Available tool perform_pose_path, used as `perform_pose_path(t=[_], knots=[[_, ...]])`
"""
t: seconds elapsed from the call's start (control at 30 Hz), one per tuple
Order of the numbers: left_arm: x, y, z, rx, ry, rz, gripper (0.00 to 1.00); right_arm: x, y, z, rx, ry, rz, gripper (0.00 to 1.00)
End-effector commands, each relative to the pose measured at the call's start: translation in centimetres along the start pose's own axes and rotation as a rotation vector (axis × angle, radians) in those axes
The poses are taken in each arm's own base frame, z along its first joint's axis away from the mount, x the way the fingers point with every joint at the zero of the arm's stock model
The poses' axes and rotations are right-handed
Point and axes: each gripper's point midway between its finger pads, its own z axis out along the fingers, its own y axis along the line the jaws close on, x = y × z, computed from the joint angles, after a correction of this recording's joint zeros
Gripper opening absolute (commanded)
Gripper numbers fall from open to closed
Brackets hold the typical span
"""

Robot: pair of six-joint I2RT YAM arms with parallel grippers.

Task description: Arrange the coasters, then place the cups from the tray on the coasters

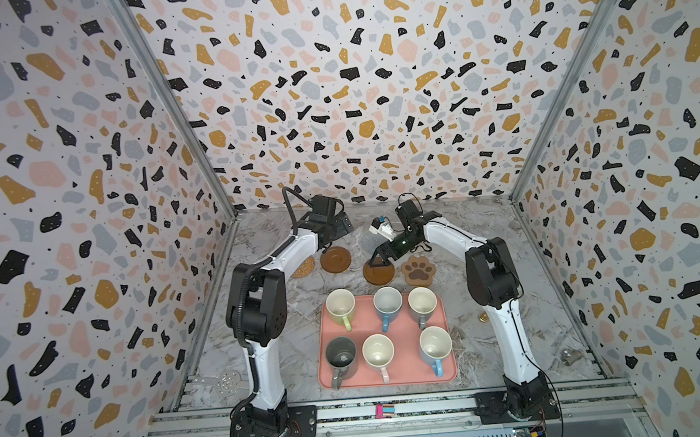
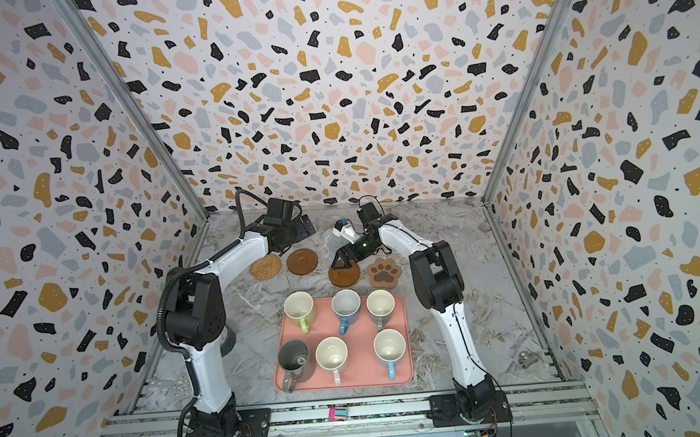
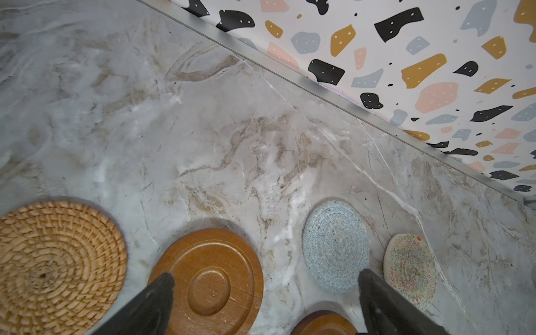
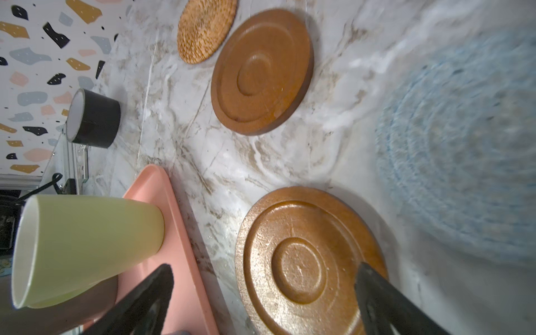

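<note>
Right wrist view: blurred blue-grey coaster (image 4: 458,150)

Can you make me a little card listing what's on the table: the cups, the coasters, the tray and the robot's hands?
Tray: pink tray, holding all six cups
Cups: green cup, blue cup, light grey cup, dark grey cup, pink cup, second blue cup; all upright
Coasters: beyond the tray: tan woven coaster, wooden disc, second wooden disc, paw coaster, blue-grey coaster, cream coaster
Left gripper: open, empty
Right gripper: open, empty, over the second wooden disc
Cups on coasters: none
</note>
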Motion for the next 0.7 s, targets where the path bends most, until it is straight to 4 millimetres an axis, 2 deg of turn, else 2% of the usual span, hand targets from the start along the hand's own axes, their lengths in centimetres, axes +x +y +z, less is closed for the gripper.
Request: perform_pose_path(t=[0.0, 0.1, 0.23, 0.33, 0.43, 0.67], knots=[[-0.2, -0.2, -0.3, 0.015, 0.005, 0.018, 1.0, 1.3, 1.0, 0.6, -0.04, 0.062, 0.033, 0.99], [0.2, 0.0, -0.2, 0.014, 0.014, 0.018, 1.0, 2.5, -0.4, 1.4, 0.043, 0.114, 0.065, 0.99], [0.3, 0.0, -0.1, 0.02, 0.014, 0.014, 1.0, 5.3, -4.5, 1.2, 0.305, 0.221, 0.136, 0.99], [0.1, -0.2, -0.1, 0.026, 0.009, 0.012, 1.0, 6.6, -6.7, -0.4, 0.465, 0.255, 0.183, 0.99], [0.1, -0.3, 0.0, 0.032, 0.011, 0.007, 1.0, 7.7, -8.0, -2.2, 0.556, 0.264, 0.221, 0.99], [0.8, -1.1, 0.9, 0.062, 0.041, -0.01, 1.0, 9.1, -10.3, -5.7, 0.644, 0.251, 0.272, 0.99]])
